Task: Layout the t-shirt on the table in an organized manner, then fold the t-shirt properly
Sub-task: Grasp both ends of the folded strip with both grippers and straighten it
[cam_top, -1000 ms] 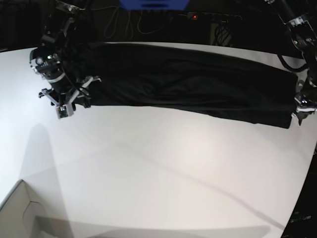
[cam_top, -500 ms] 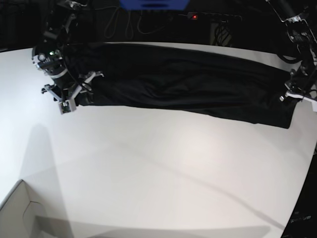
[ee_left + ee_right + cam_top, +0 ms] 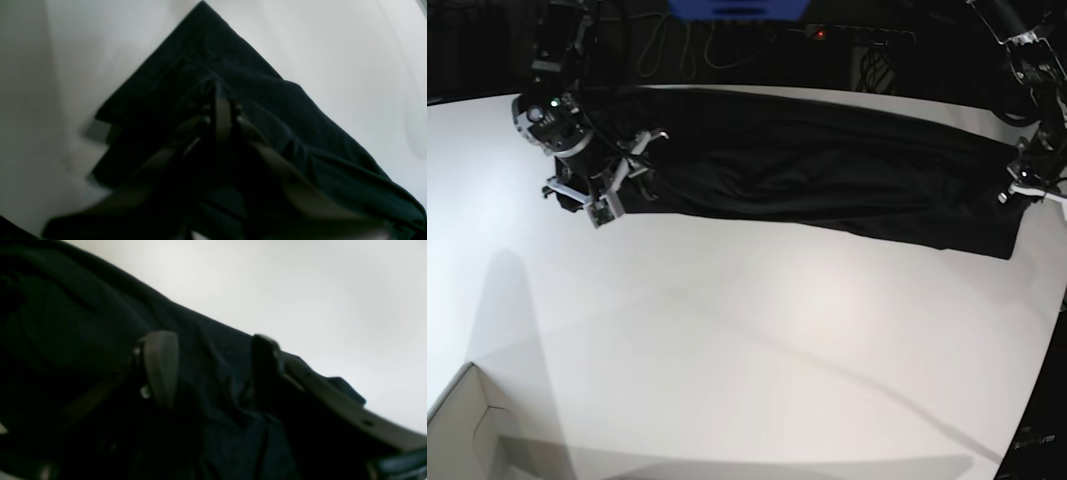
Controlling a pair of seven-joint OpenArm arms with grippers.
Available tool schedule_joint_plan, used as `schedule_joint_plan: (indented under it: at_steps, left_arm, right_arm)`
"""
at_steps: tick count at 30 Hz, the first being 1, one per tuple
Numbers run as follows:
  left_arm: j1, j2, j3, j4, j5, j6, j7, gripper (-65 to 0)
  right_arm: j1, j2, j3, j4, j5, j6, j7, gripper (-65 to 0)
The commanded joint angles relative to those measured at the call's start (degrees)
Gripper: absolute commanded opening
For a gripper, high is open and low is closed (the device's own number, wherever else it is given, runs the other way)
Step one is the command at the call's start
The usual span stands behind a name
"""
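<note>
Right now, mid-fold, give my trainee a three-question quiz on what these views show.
1. True or false: the t-shirt lies as a long band across the far part of the table.
2. Which end effector has its jaws spread wide over the cloth: (a) left end effector, (b) right end effector?
3. Fill in: the pale box corner sits at the table's near ____ corner in the base view.

Key: 1 true. 2 b; the left one is shut, and whether it pinches cloth is unclear. 3 left.
</note>
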Motion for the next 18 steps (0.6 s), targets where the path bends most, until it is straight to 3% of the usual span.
schedule_joint_plan:
  at_steps: [1, 12, 14, 18]
  left_arm:
    - [-0.58, -1.38, -0.26, 0.86, -0.71, -0.64, -1.19, -65.0]
    - [-0.50, -1.38, -0.26, 0.95, -0.71, -0.64, -1.19, -65.0]
    - [-0.50, -1.38, -0.26, 0.86, -0.71, -0.64, -1.19, -65.0]
    - [-0.41, -1.38, -0.26, 0.86, -0.71, -0.64, -1.19, -65.0]
  right_arm:
    - [0.57, -0.03, -0.20, 0.74, 0.96, 0.19, 1.37, -28.1]
    - [1.37, 1.11, -0.29, -4.62, 0.96, 0.19, 1.90, -30.4]
    - [1.37, 1.11, -0.46, -4.62, 0.96, 0.19, 1.90, -36.0]
    - [1.37, 1.11, -0.46, -4.54, 0.96, 0.19, 1.90, -53.3]
